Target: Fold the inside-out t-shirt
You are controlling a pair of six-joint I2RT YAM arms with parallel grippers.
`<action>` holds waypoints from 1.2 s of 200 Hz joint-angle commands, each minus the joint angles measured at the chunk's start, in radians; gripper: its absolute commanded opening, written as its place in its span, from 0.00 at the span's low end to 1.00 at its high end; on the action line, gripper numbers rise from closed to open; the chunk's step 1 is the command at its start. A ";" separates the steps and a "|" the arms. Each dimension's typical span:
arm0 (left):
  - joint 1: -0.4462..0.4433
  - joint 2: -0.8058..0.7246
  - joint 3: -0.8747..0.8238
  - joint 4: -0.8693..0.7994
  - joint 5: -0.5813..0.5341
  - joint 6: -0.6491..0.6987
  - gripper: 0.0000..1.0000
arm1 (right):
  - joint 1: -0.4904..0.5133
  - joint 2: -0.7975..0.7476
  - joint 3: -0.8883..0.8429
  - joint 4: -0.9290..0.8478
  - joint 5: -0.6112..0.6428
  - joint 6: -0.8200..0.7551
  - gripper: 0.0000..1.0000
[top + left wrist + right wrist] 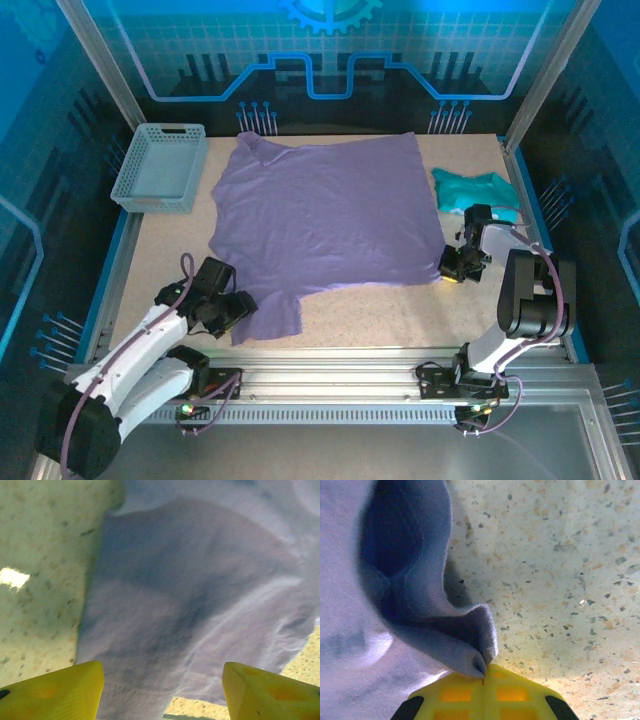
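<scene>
The lavender-purple t-shirt (325, 215) lies spread flat across the middle of the table, one sleeve sticking out toward the near left. My left gripper (243, 306) hovers at that sleeve, open, its yellow fingers (55, 692) straddling the purple fabric (200, 605) with nothing pinched. My right gripper (449, 275) sits at the shirt's near right corner, shut on a pinched fold of the hem (470, 655), its yellow fingertips (510, 695) closed together.
A pale blue basket (160, 167) stands at the far left. A crumpled teal-green garment (477, 190) lies at the far right, just beyond my right arm. Blue rails border the speckled tabletop (400, 315).
</scene>
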 commanded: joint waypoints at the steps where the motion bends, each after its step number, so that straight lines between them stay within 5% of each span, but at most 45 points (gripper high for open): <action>1: -0.036 0.025 0.000 -0.107 -0.045 -0.089 0.64 | -0.005 -0.036 -0.020 0.008 -0.020 -0.010 0.02; 69: -0.087 0.206 0.003 -0.077 -0.044 -0.077 0.54 | -0.005 -0.052 -0.026 0.022 -0.028 -0.015 0.03; 137: -0.084 0.360 -0.057 0.132 0.019 -0.038 0.19 | -0.004 -0.063 -0.032 0.015 -0.019 -0.008 0.03; 161: -0.061 0.319 -0.061 0.140 0.011 -0.037 0.00 | -0.004 -0.073 -0.042 0.012 -0.026 -0.002 0.03; 240: 0.155 -0.095 0.056 -0.125 0.122 -0.093 0.00 | -0.028 -0.198 -0.165 0.042 -0.099 0.055 0.03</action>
